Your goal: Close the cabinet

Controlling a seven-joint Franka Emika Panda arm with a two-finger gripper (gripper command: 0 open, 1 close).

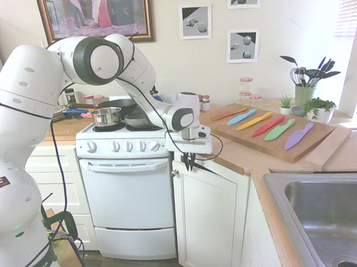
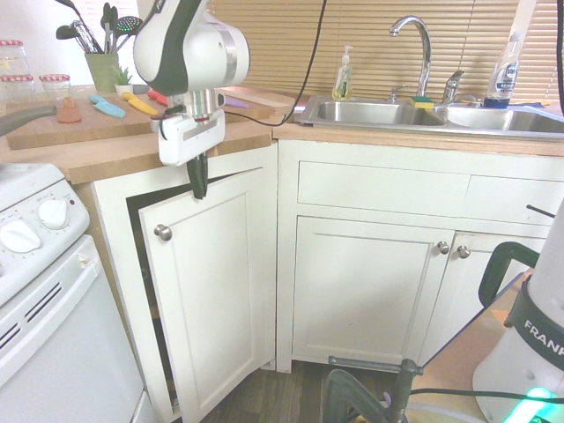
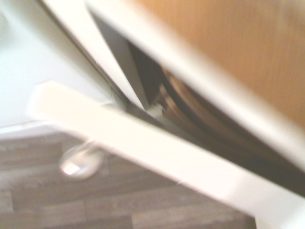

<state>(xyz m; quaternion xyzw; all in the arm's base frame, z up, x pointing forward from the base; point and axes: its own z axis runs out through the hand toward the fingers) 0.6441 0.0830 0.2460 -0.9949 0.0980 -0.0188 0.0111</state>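
hanging pinched, hand (image 2: 198,181) above ajar cabinet (image 2: 207,300) door.

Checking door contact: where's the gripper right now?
In the second exterior view the gripper hangs pointing down at the top edge of the ajar cabinet door, just under the wooden countertop, above the round knob.

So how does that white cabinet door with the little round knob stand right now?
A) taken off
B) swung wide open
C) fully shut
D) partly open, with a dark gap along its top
D: in the second exterior view the cabinet door stands at a slight angle from its frame, with a dark gap along its top edge and knob side, and the gripper is at its top edge.
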